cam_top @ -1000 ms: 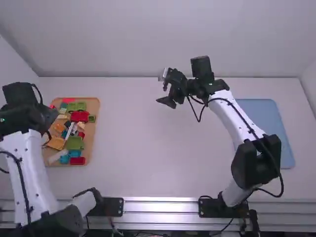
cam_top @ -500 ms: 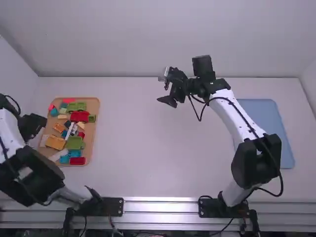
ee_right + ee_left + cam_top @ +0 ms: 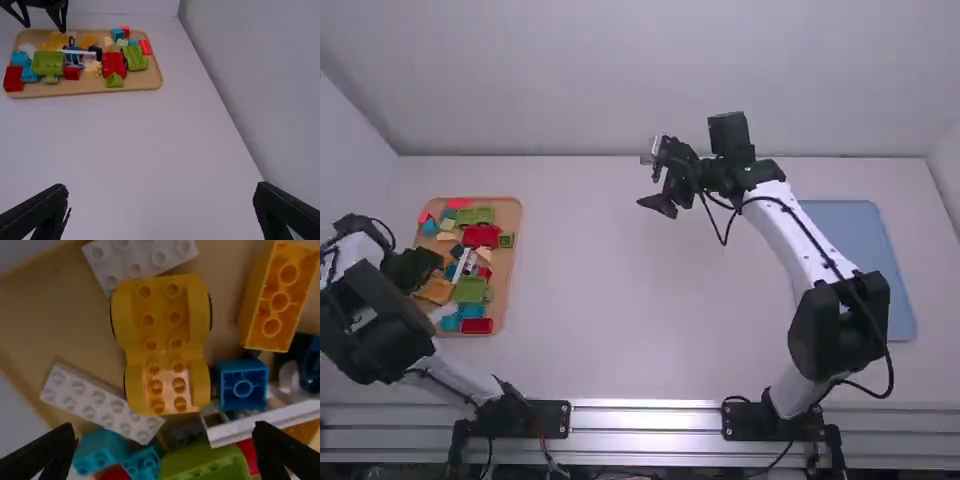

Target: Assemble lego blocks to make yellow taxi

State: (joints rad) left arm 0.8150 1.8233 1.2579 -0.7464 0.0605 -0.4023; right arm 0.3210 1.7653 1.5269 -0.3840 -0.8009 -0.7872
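Observation:
At the wooden tray's left edge my left gripper (image 3: 420, 276) hangs over the bricks. Beneath the open left gripper (image 3: 165, 452) in the left wrist view lies a yellow wheeled car base (image 3: 162, 347), with an orange-yellow brick (image 3: 280, 297) beside it. The car base (image 3: 436, 290) is partly covered by the gripper in the high view. My right gripper (image 3: 658, 190) is held over the table's far middle, well away from the tray; in the right wrist view the right gripper (image 3: 162, 207) is open with nothing between its fingers.
The tray (image 3: 503, 300) also holds white plates (image 3: 100, 402), a blue brick (image 3: 243, 386), green wheeled pieces (image 3: 472, 289) and red bricks (image 3: 477, 326). A blue mat (image 3: 870, 240) lies at the right, partly under the right arm.
The left gripper first drew back left off the tray, then came in to the right over its left edge. The right arm has stayed almost still.

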